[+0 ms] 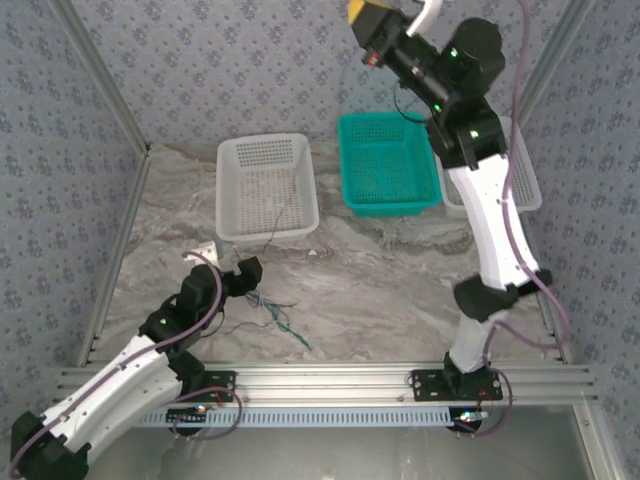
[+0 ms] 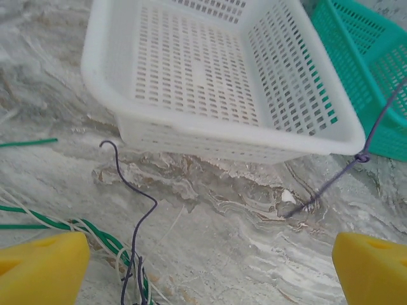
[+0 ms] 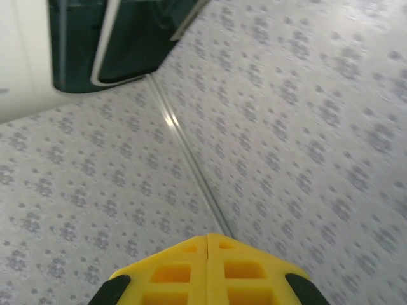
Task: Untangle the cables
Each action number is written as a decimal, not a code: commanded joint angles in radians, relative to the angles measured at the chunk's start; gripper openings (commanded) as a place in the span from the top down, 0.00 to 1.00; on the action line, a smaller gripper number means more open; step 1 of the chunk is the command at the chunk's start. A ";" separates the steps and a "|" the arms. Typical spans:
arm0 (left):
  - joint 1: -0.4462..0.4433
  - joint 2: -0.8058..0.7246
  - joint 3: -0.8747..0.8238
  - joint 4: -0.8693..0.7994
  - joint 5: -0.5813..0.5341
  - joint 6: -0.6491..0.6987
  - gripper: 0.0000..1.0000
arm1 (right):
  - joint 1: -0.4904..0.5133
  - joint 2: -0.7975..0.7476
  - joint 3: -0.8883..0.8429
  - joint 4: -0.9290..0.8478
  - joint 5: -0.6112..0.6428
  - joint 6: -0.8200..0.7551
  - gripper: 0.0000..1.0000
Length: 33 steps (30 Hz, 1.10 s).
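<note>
Several tangled cables (image 1: 272, 312) on the marble table (image 1: 400, 280) just before the spread left end effector (image 2: 203, 270), white basket (image 1: 265, 185) and teal basket (image 1: 385, 165) beyond, right end effector (image 3: 207, 248) pressed together, raised high

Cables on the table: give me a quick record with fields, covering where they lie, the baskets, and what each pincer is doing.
tangle: green, whitish and maroon cables knotted together on the table
loose cable: maroon, by the white basket's front right corner, one end on the table
white basket: at the back, left of the teal one
teal basket: at the back
left pincer: open, low beside the tangle, holding nothing
right pincer: shut, raised high, facing the wall
</note>
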 commanded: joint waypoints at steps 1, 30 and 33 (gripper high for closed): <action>-0.006 -0.027 0.049 -0.119 -0.023 0.034 0.02 | 0.039 0.187 0.272 0.071 -0.035 -0.023 1.00; 0.068 0.322 0.427 0.246 0.327 0.390 0.04 | 0.170 0.375 0.163 -0.018 -0.094 0.097 1.00; 0.104 0.499 0.530 0.392 0.376 0.438 0.01 | 0.175 0.331 0.142 -0.063 -0.110 0.102 1.00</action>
